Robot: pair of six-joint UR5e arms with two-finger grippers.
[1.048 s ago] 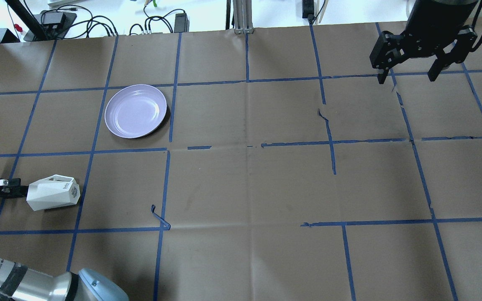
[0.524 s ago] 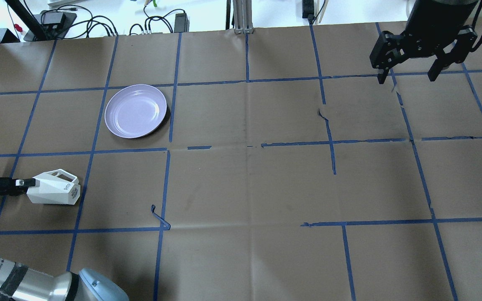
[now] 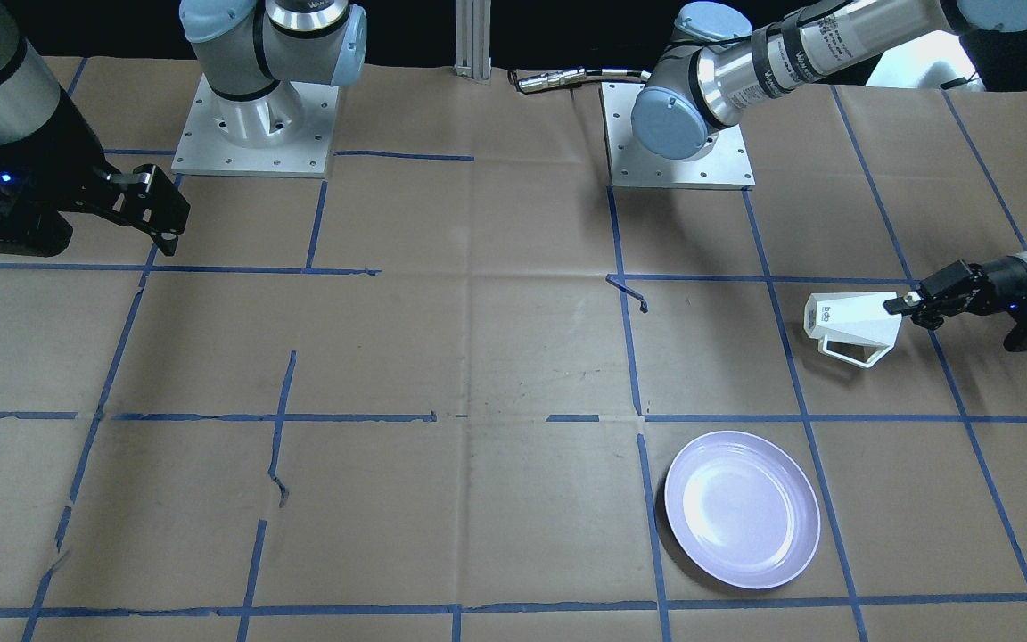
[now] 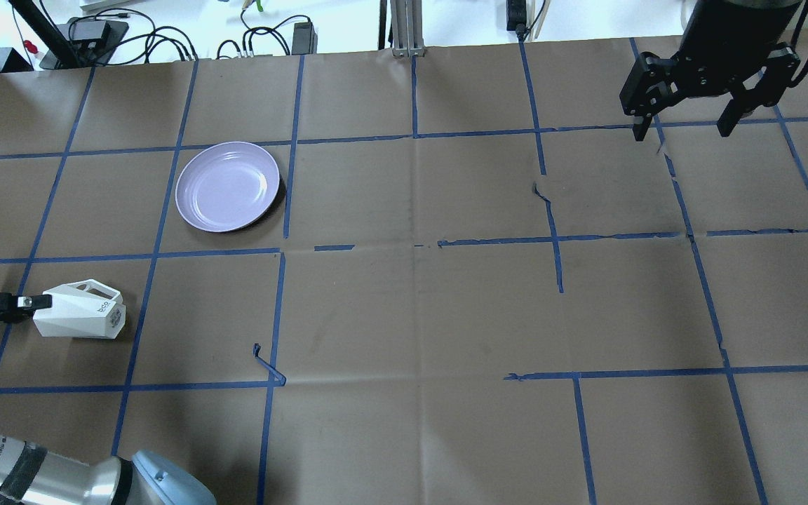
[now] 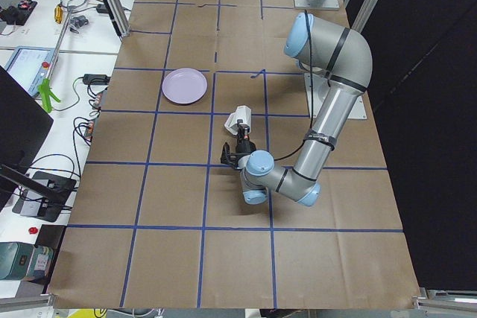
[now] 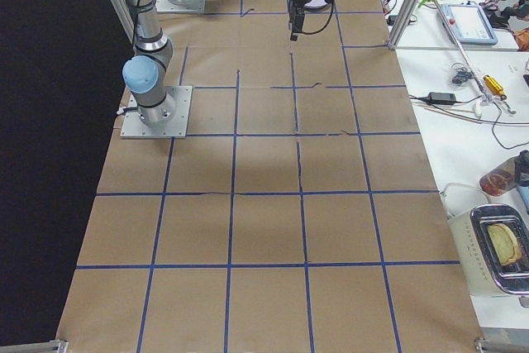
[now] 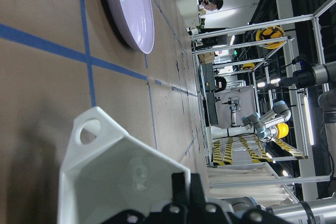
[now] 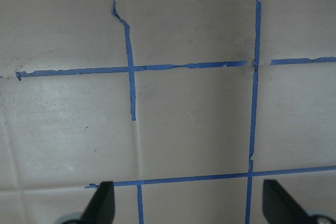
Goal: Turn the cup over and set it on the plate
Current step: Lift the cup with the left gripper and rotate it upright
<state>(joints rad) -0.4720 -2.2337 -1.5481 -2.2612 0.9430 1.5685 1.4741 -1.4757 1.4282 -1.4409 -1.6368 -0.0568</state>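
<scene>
The white faceted cup lies on its side at the table's left. Its mouth faces my left gripper, its lettered base points toward the table's middle, and its handle is on the far side. The left gripper is shut on the cup's rim, with one finger inside the mouth. I cannot tell whether the cup touches the paper. The cup also shows in the front view. The lavender plate sits beyond the cup and to its right, with nothing on it. My right gripper hangs open over the far right.
Brown paper with a blue tape grid covers the table. A loose curl of tape sticks up to the right of the cup. Cables and power bricks lie past the far edge.
The left gripper has rolled the cup so its handle shows more plainly on the far side. It has also drawn the cup a little to the left. The right arm has not moved.
</scene>
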